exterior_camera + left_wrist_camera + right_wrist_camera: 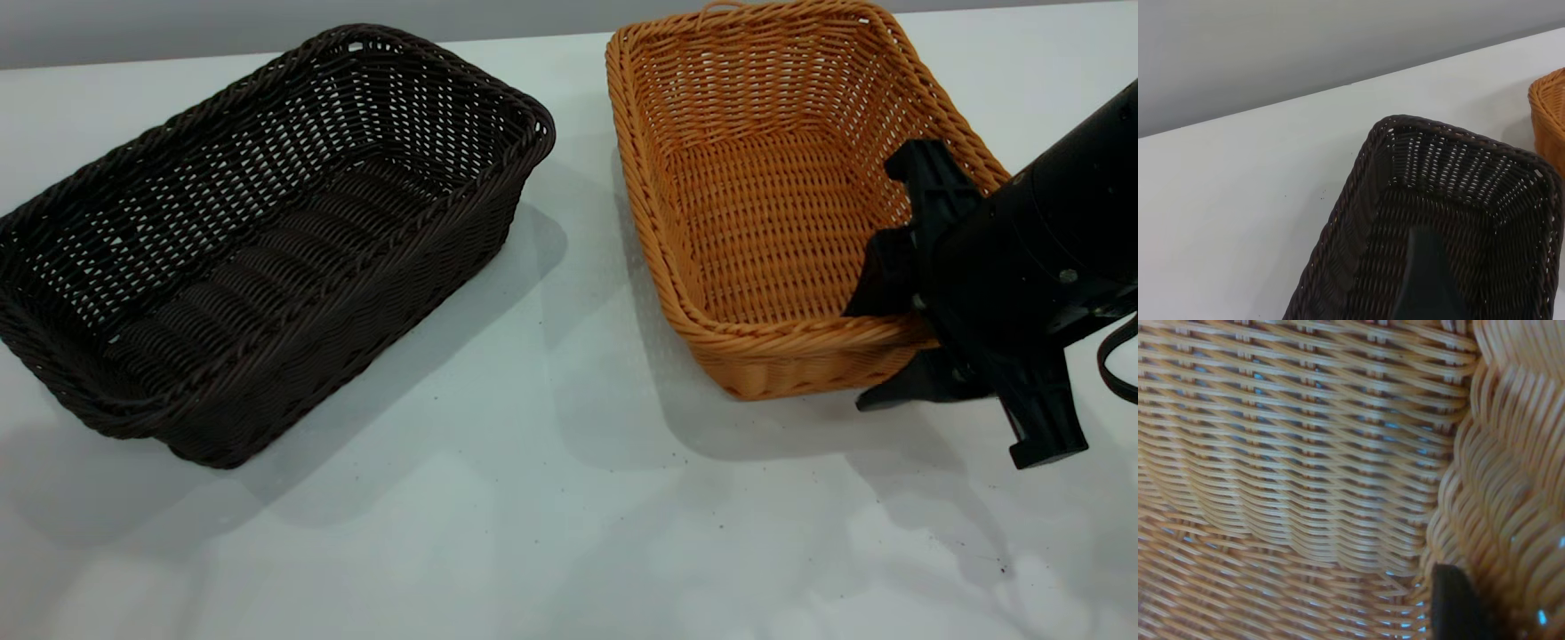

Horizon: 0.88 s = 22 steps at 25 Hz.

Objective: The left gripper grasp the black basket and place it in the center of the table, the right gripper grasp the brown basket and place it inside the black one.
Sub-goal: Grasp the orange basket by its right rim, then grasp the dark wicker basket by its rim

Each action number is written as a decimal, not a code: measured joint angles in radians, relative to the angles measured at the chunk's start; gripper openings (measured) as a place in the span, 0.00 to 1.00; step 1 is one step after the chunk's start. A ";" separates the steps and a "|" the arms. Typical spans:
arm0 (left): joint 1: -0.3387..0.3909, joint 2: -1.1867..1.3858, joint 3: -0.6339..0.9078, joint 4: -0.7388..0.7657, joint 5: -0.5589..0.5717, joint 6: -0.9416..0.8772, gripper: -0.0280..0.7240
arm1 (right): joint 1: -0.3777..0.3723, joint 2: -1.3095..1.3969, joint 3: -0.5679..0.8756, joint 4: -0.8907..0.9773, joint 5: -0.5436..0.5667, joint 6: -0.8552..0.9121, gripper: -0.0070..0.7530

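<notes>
1. Your table [551, 498] carried only the two baskets, well apart, with bare white surface and a few dark specks between them. Nothing blocked either one.
2. Your right gripper [880, 342] reached in from the exterior view's right, angled down at the near right corner of the brown basket [756, 222]. One finger sat inside the wall and one outside, straddling the braided rim with a gap; no clamp visible.
3. The right wrist view was filled with tan weave, one dark fingertip [1455, 603] close to the rim.
4. Your left gripper: only a dark finger [1425, 280] showed over the black basket [258, 240]; can't tell its opening.
5. The black basket sat skewed at left; both were upright and empty.
</notes>
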 joint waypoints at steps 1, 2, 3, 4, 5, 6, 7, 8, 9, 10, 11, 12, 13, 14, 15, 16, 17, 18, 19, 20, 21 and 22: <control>0.000 0.000 0.000 0.000 0.004 0.000 0.60 | 0.000 0.000 0.000 0.000 0.000 0.000 0.36; 0.000 0.000 0.000 0.000 0.014 0.000 0.60 | 0.000 0.000 0.000 0.000 0.000 0.003 0.31; 0.000 0.000 0.000 0.000 0.020 0.000 0.60 | 0.000 0.000 0.000 0.000 -0.001 0.003 0.26; 0.000 0.000 0.000 0.000 0.025 0.000 0.60 | -0.001 0.000 0.000 0.000 -0.001 0.009 0.22; 0.000 0.000 0.000 0.000 0.032 0.000 0.60 | -0.003 0.000 0.000 0.006 -0.001 0.016 0.16; 0.000 0.000 0.000 0.000 0.046 0.000 0.60 | -0.003 -0.001 0.000 0.006 -0.005 0.016 0.14; 0.000 0.000 0.000 0.000 0.061 0.000 0.60 | -0.003 -0.001 0.000 0.000 -0.007 0.013 0.14; 0.000 0.000 0.000 0.000 0.072 0.000 0.60 | -0.003 -0.001 0.000 0.000 -0.010 0.013 0.14; 0.000 0.000 0.000 0.000 0.088 0.000 0.60 | -0.003 -0.001 0.000 0.000 -0.016 0.011 0.14; 0.000 0.000 0.000 0.003 0.106 0.000 0.60 | -0.003 -0.002 0.000 0.000 -0.022 0.005 0.14; 0.000 0.000 0.000 0.007 0.120 0.000 0.60 | -0.003 -0.003 0.000 0.000 -0.032 -0.005 0.14; 0.000 0.000 0.000 0.007 0.123 0.000 0.60 | -0.003 -0.007 0.000 0.000 -0.043 -0.007 0.14; 0.000 0.000 0.000 0.007 0.123 0.001 0.60 | -0.009 -0.016 0.001 -0.002 -0.047 -0.010 0.14; 0.000 0.000 0.000 0.007 0.123 0.001 0.60 | -0.015 -0.027 0.003 -0.007 -0.054 -0.018 0.14; 0.000 0.003 0.000 0.007 0.123 0.001 0.60 | -0.027 -0.039 0.003 -0.007 -0.060 -0.029 0.14; 0.000 0.007 0.000 0.007 0.124 0.001 0.60 | -0.042 -0.055 0.003 -0.004 -0.065 -0.039 0.14; 0.000 0.012 0.000 0.007 0.124 0.001 0.60 | -0.057 -0.074 0.003 -0.003 -0.076 -0.064 0.14; 0.000 0.019 0.000 0.007 0.126 0.001 0.60 | -0.078 -0.091 0.003 -0.001 -0.086 -0.091 0.14; 0.000 0.027 0.000 0.005 0.132 0.002 0.60 | -0.104 -0.114 0.003 0.000 -0.088 -0.118 0.14; 0.000 0.036 0.000 0.000 0.140 0.003 0.60 | -0.131 -0.140 0.003 -0.001 -0.083 -0.142 0.14; 0.000 0.047 0.000 -0.007 0.147 0.003 0.60 | -0.156 -0.168 0.003 -0.012 -0.074 -0.174 0.14; 0.000 0.059 0.000 -0.020 0.148 0.004 0.60 | -0.188 -0.191 0.003 -0.036 -0.063 -0.207 0.14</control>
